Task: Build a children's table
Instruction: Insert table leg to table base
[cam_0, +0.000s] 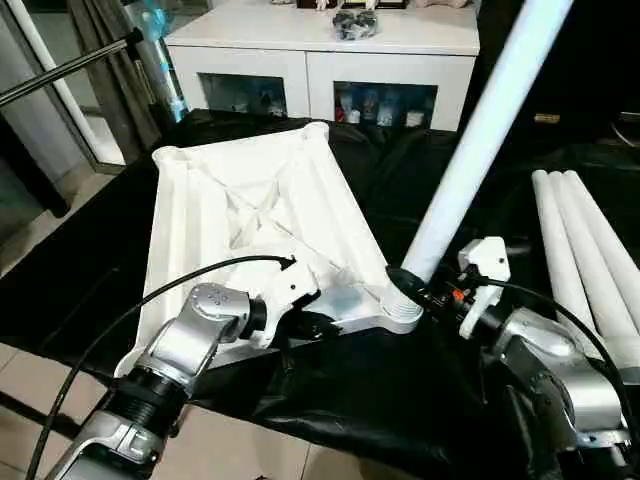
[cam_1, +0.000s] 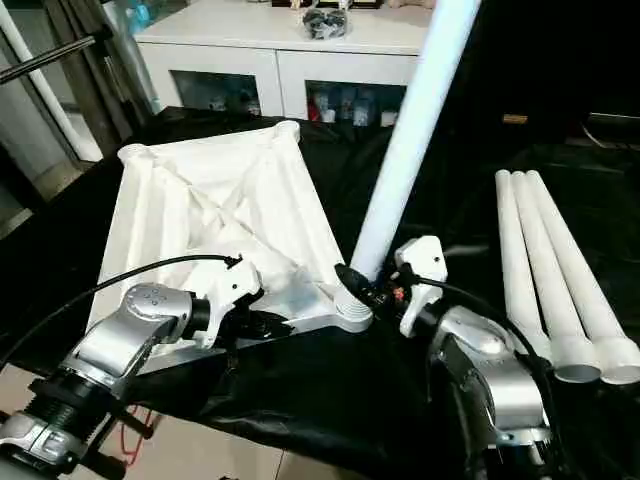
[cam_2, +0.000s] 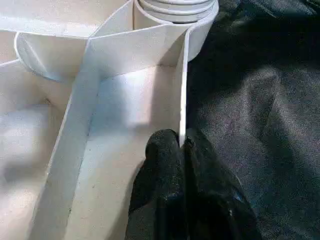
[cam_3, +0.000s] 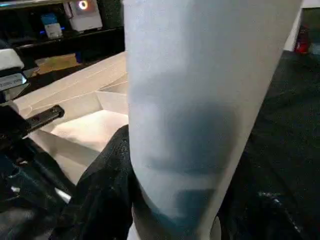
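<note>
The white tabletop (cam_0: 250, 200) lies upside down on black cloth, its ribbed underside facing up. One white leg (cam_0: 480, 130) rises tilted from the near right corner socket (cam_0: 400, 312). My right gripper (cam_0: 415, 290) is shut on this leg just above the socket, and a black finger (cam_3: 105, 190) wraps the tube (cam_3: 200, 100). My left gripper (cam_0: 310, 325) is shut on the tabletop's near rim, the thin wall (cam_2: 183, 90) pinched between its fingertips (cam_2: 165, 150). Three more legs (cam_0: 590, 260) lie side by side at the right.
A white cabinet (cam_0: 320, 40) with glass doors stands behind the work. Black cloth (cam_0: 340, 400) covers the surface and hangs over its near edge. A dark pole (cam_0: 60, 70) crosses the upper left. Tiled floor (cam_0: 30, 230) shows at the left.
</note>
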